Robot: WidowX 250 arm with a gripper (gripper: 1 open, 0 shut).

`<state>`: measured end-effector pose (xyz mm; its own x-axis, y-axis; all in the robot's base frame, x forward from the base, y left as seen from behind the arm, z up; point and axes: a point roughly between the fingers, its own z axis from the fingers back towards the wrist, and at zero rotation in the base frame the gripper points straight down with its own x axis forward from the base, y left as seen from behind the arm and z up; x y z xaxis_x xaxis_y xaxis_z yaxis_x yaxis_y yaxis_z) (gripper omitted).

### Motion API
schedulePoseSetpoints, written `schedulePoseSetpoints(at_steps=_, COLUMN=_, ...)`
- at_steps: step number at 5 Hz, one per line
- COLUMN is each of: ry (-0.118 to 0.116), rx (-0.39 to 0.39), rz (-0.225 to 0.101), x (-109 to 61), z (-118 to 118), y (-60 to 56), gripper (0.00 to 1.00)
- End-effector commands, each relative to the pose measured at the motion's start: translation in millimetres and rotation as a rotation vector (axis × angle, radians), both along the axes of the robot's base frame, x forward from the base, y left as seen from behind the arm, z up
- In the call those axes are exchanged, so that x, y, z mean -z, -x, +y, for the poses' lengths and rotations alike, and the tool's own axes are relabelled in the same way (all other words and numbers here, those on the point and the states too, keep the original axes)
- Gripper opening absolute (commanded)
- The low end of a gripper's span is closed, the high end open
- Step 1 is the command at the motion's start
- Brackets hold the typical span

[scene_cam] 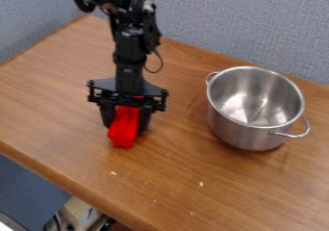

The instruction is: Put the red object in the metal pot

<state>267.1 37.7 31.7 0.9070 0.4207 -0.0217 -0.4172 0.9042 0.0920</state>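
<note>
The red object [123,132] lies on the wooden table, left of centre, and only its near end shows below the hand. My gripper [127,122] points straight down over it, with a black finger pressed against each of its long sides, shut on it. The block still rests on the tabletop. To the right stands the metal pot [247,135], shiny, upright and holding nothing, about a hand's width from the gripper, with a loop handle at its near right.
The brown wooden table [52,90] drops off at its front-left edge and at the near corner. A grey-blue wall runs behind it. The black arm [129,33] rises from the gripper toward the top left.
</note>
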Motion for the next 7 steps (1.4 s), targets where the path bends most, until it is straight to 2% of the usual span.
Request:
schedulePoseSetpoints(at_steps=1, ry=-0.011, rx=-0.028, rz=-0.062, x=-17.1, z=-1, y=-8.1, gripper=0.0)
schedulePoseSetpoints(at_steps=2, ry=-0.01, rx=-0.058, rz=-0.063, x=-18.1, z=-1, y=-9.9, gripper=0.0)
schedulePoseSetpoints(at_steps=4, ry=-0.01, rx=-0.146, rz=-0.068, x=-10.8, z=2, y=-4.5, gripper=0.0)
schedulePoseSetpoints(at_steps=6, ry=-0.006, rx=-0.07, rz=-0.074, x=-30.6, z=12, y=-9.7, gripper=0.0)
schedulePoseSetpoints(at_steps=7, ry=-0.006, rx=-0.048, rz=-0.099, x=-28.0, z=6, y=-3.6, gripper=0.0)
